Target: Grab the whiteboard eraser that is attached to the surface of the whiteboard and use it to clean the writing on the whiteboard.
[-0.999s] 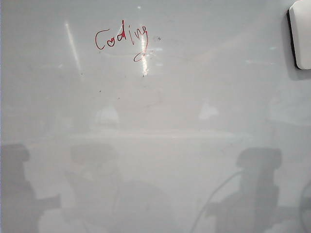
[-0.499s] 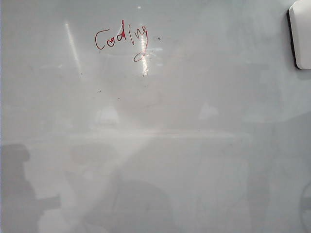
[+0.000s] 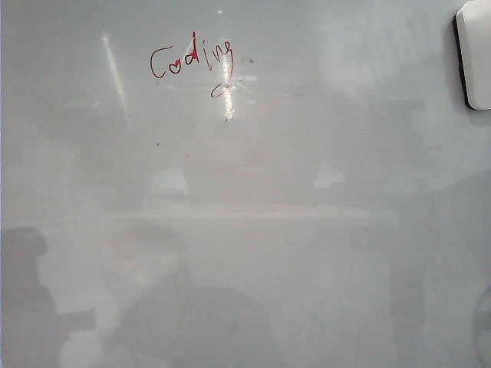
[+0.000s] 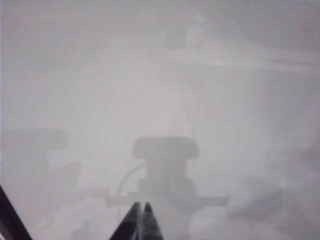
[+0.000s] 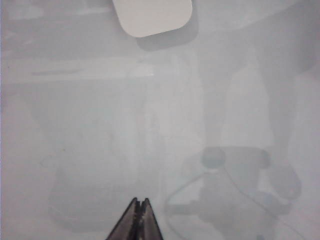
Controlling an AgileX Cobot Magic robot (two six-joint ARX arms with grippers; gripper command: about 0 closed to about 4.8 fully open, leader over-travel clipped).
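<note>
The whiteboard [image 3: 307, 230] fills the exterior view. Red writing [image 3: 192, 61] sits at its upper left. The white whiteboard eraser [image 3: 476, 54], with a black felt edge, clings to the board at the upper right edge. In the right wrist view the eraser [image 5: 152, 15] lies well ahead of my right gripper [image 5: 139, 201], which is shut and holds nothing. My left gripper [image 4: 141, 205] is also shut and empty, over bare board. Neither gripper shows in the exterior view.
Glare streaks [image 3: 115, 73] and soft grey reflections of the arms [image 3: 23, 307] lie across the glossy board. A few tiny dark specks [image 3: 158, 143] dot it below the writing.
The reflections on the board have shifted: the dark shape at the lower right has faded away. The writing and the eraser have not moved.
</note>
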